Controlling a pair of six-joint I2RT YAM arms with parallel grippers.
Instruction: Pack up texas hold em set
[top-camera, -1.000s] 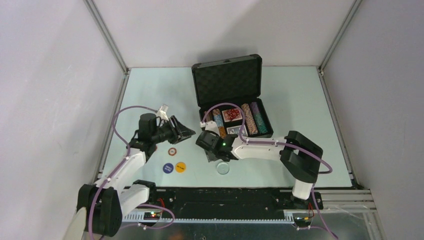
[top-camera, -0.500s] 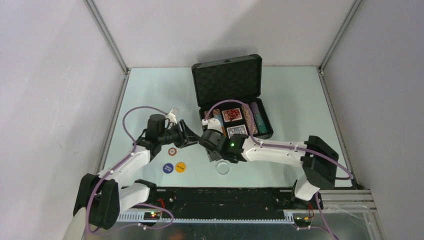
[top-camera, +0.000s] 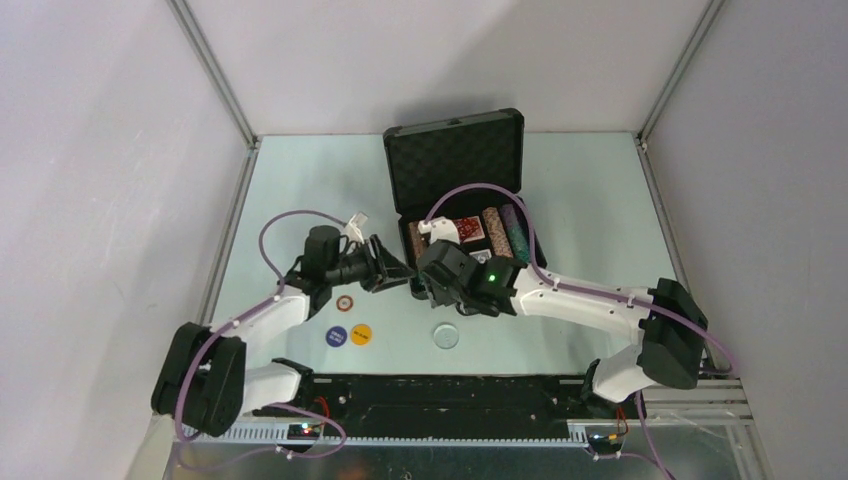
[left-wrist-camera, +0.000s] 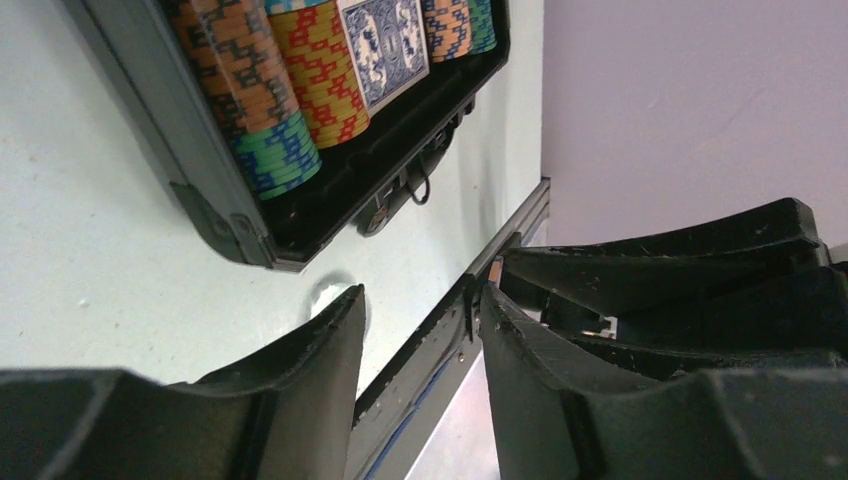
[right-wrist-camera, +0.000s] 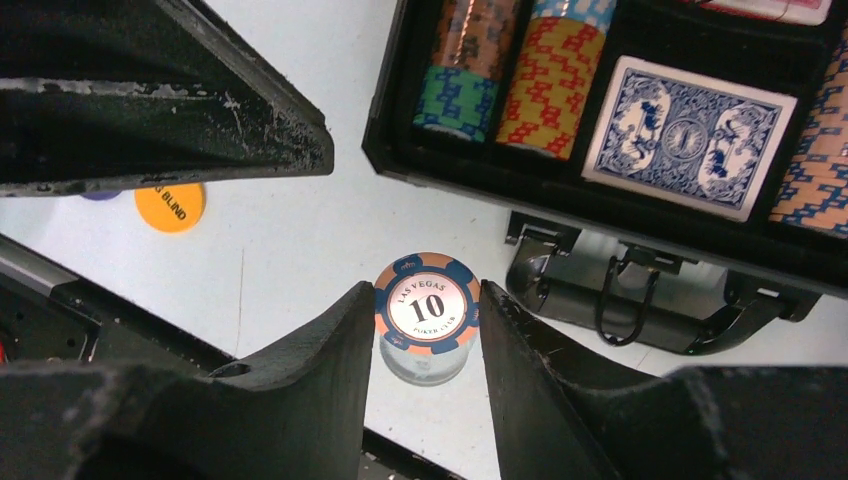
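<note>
Where the top view looked down on the pale counter (top-camera: 300, 190), the black case (top-camera: 455, 160) stood open at centre frame, lid raised, with rows of striped chips (top-camera: 492, 236) and a red card deck (top-camera: 465, 231) in its tray. The left hand (top-camera: 397, 270) and right hand (top-camera: 425, 288) met just below the case's lower left corner. Lower in frame lay a blue button (top-camera: 336, 336), a yellow button (top-camera: 361, 334) and a clear disc (top-camera: 446, 336), with a red-ringed chip (top-camera: 344, 303) just above the two buttons.

In the left wrist view, the left hand was released, its fingers apart with nothing between them. The case's corner sat at upper left, a blue card deck (left-wrist-camera: 385, 45) among the chips.

In the right wrist view, the right hand grasped an orange-and-blue chip (right-wrist-camera: 427, 305) at centre frame, in front of the clear disc. The case's handle (right-wrist-camera: 625, 290) lay to the right.
</note>
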